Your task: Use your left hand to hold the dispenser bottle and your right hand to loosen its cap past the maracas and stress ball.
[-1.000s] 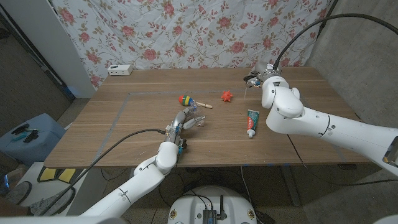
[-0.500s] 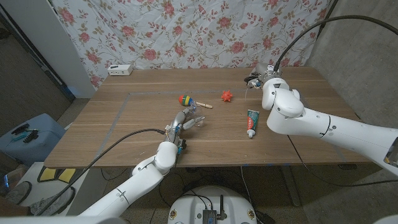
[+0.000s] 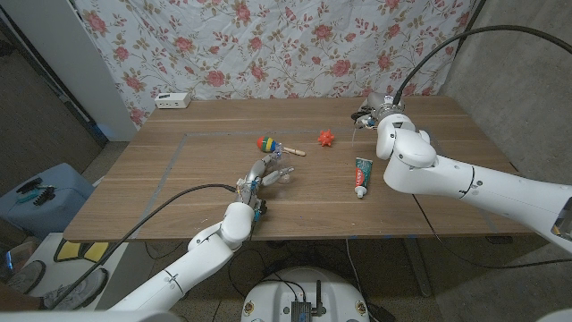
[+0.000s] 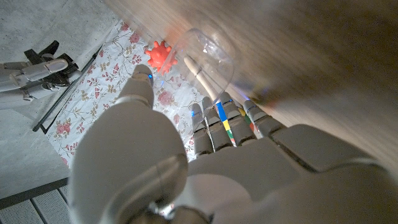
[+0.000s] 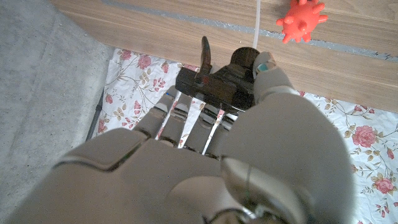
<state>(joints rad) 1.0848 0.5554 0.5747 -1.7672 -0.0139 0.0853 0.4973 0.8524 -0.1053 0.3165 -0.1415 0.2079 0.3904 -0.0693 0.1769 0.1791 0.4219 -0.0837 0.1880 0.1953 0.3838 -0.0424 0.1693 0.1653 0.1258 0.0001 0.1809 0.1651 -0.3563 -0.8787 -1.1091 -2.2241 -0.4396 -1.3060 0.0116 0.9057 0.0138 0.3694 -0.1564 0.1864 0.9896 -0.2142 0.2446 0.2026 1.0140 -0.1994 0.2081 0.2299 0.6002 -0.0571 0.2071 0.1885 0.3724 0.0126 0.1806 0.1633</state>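
Note:
A clear dispenser bottle (image 3: 283,172) sits near the table's middle, and my left hand (image 3: 260,179) grips it between thumb and fingers. The same bottle (image 4: 206,51) shows beyond my left fingers (image 4: 219,118) in the left wrist view. At the far right of the table, my right hand (image 3: 380,114) holds the black pump cap (image 5: 217,84), apart from the bottle, with its white tube (image 5: 255,25) trailing. A colourful maraca (image 3: 266,143) lies just beyond the bottle. The red spiky stress ball (image 3: 326,137) sits between the maraca and my right hand.
A green-and-white toothpaste tube (image 3: 361,176) lies right of the bottle, beside my right forearm. A white power strip (image 3: 172,100) sits at the far left edge. Tape lines (image 3: 179,154) mark a rectangle on the wood. A flowered cloth hangs behind the table.

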